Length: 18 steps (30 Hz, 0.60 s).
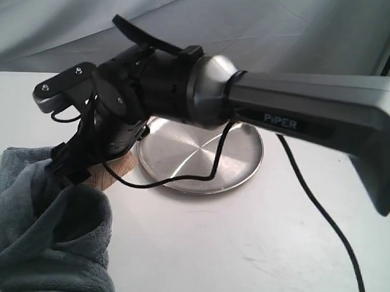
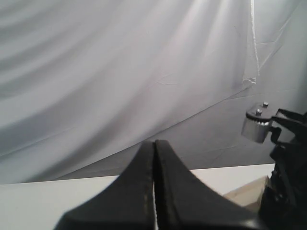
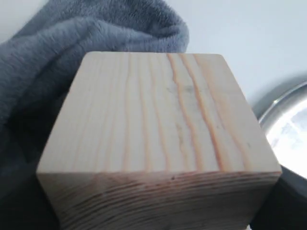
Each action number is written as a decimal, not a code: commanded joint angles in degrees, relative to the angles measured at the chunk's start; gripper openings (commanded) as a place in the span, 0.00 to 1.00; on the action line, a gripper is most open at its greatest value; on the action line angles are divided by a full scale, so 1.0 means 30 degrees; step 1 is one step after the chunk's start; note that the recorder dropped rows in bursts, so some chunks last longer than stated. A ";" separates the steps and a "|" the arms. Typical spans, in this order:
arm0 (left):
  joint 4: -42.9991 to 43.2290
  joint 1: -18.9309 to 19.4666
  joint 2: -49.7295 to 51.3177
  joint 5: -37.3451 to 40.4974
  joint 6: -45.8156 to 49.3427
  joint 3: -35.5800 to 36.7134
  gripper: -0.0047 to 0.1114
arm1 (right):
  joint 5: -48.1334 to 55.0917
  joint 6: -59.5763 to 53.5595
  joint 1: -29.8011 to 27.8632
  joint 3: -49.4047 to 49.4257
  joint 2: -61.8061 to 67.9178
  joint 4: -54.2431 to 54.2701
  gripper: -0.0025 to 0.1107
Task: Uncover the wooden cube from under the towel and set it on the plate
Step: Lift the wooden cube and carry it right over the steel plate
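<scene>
The wooden cube [image 3: 158,134], light tan with clear grain, fills the right wrist view, uncovered. My right gripper [image 3: 158,201] reaches across from the right and is shut on it, its dark fingers [image 3: 288,201] pressed against the cube's sides. From the exterior camera the cube [image 1: 112,172] shows low beside the plate's left rim, under the right gripper [image 1: 91,171]. The slate-grey towel [image 1: 44,243] lies bunched at the lower left, touching the cube. The steel plate [image 1: 201,156] holds nothing. My left gripper [image 2: 154,143] is shut on nothing, raised and facing the backdrop.
A black cable [image 1: 321,214] trails from the right arm [image 1: 311,111] over the plate and across the white table [image 1: 242,250]. A grey cloth backdrop [image 1: 250,26] hangs behind. The left wrist view shows the right arm's wrist [image 2: 283,167] close by.
</scene>
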 commanded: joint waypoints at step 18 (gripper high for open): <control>-0.0013 0.0043 -0.0066 -0.0145 -0.0096 0.0066 0.04 | 0.0249 0.6098 -0.3974 -0.0108 -0.2126 -0.4606 0.03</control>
